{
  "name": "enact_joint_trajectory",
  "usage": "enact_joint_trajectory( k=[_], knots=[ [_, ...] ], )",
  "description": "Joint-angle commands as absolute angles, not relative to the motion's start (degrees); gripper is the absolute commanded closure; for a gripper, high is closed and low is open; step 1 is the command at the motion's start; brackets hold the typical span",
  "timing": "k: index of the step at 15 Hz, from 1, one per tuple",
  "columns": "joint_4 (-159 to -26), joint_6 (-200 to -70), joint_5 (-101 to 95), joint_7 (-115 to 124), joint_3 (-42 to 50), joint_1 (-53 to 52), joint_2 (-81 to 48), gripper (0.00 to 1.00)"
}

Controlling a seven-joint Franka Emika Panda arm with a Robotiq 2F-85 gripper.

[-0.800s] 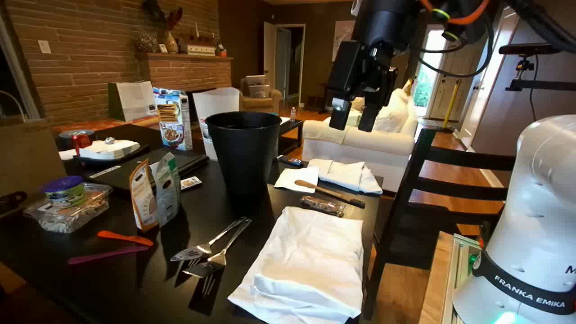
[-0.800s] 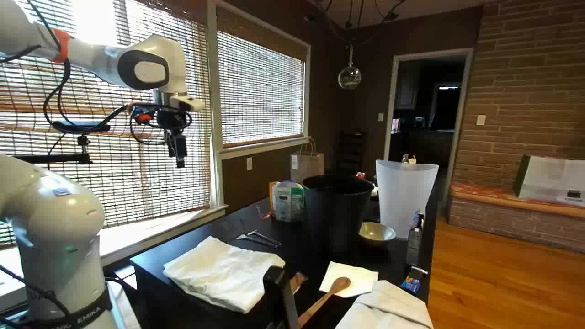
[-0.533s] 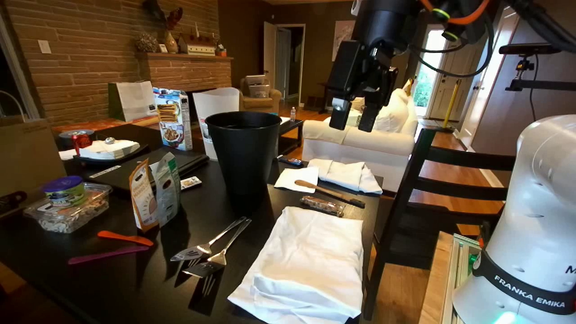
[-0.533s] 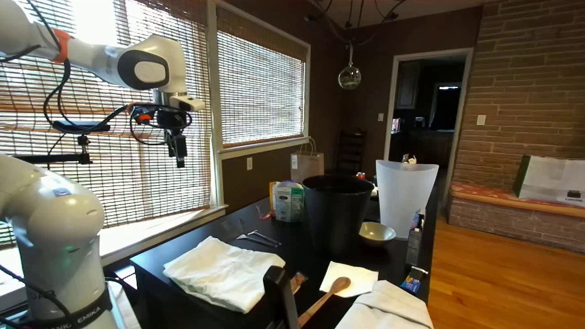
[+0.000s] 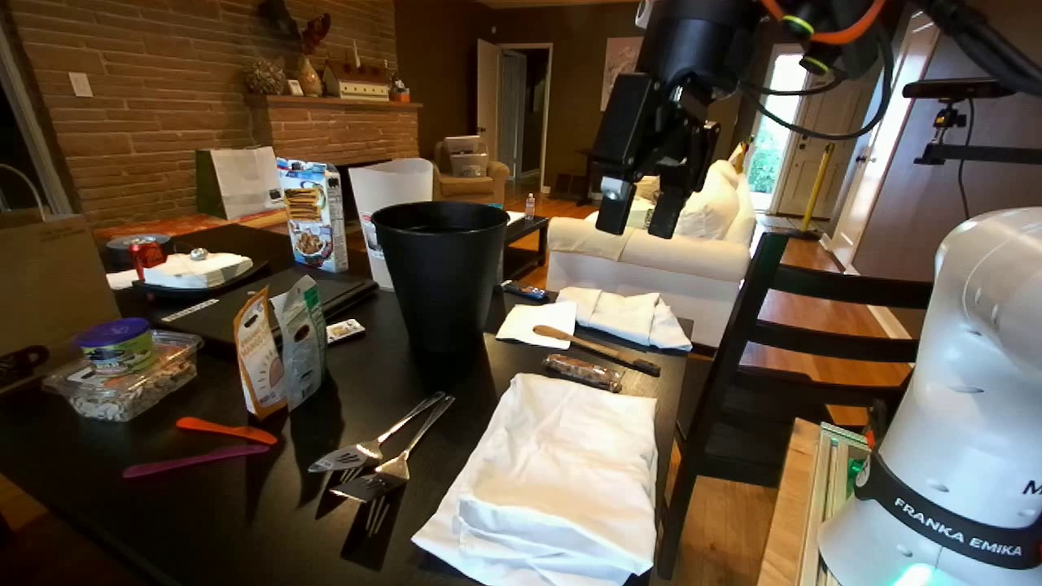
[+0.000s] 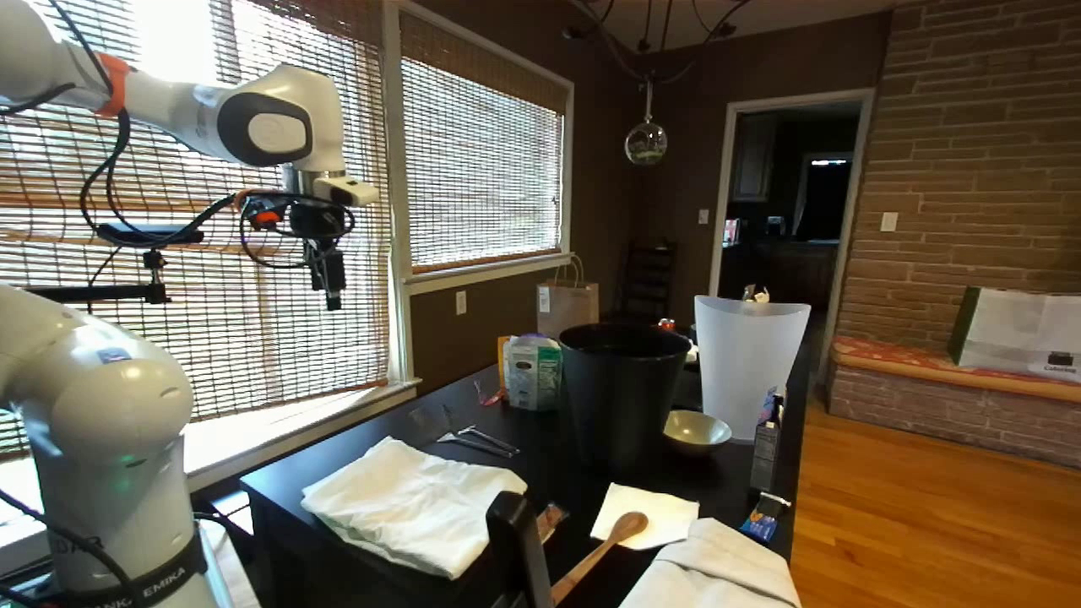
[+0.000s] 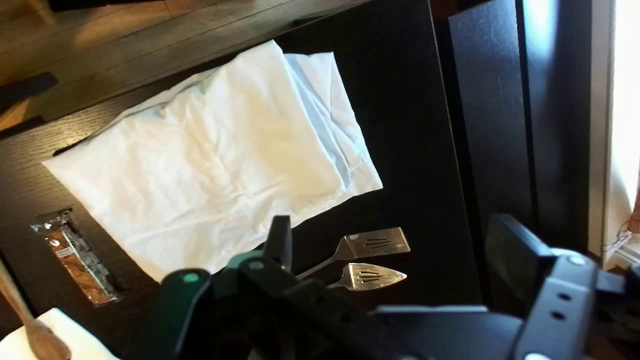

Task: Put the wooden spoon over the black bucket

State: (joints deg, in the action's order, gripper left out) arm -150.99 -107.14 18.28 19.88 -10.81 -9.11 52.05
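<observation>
In exterior view, looking across table (image 5: 269, 525) toward sofa (image 5: 643, 281); robot (image 5: 936, 374) near, at right edge. In exterior view, facing doorway (image 6: 790, 203); robot at left edge. Both exterior views share bucket (image 5: 440, 281). Wrist view looks down on white cloth (image 7: 215, 170), shared by all.

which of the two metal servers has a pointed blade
The server farther from the big white cloth; its blade tapers to a tip, while the other server ends square.

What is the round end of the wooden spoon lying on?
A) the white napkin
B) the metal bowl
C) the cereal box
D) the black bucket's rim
A, because in both exterior views the wooden spoon has its round end lying on the white napkin.
</observation>
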Motion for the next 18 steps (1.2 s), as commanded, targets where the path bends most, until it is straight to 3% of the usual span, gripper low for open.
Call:
enact_joint_trajectory(
  k=[1,8,12,18],
  knots=[
    [-150.80,-106.76,18.88,19.28,-11.47,-8.12,52.15,0.00],
    [-153.71,-125.87,12.33,10.37,-6.45,-0.42,40.96,0.00],
    [-152.09,-135.02,9.97,-3.08,3.02,0.81,30.20,0.00],
    [-146.63,-136.04,6.81,-21.41,13.59,3.12,16.86,0.00]
  ],
)
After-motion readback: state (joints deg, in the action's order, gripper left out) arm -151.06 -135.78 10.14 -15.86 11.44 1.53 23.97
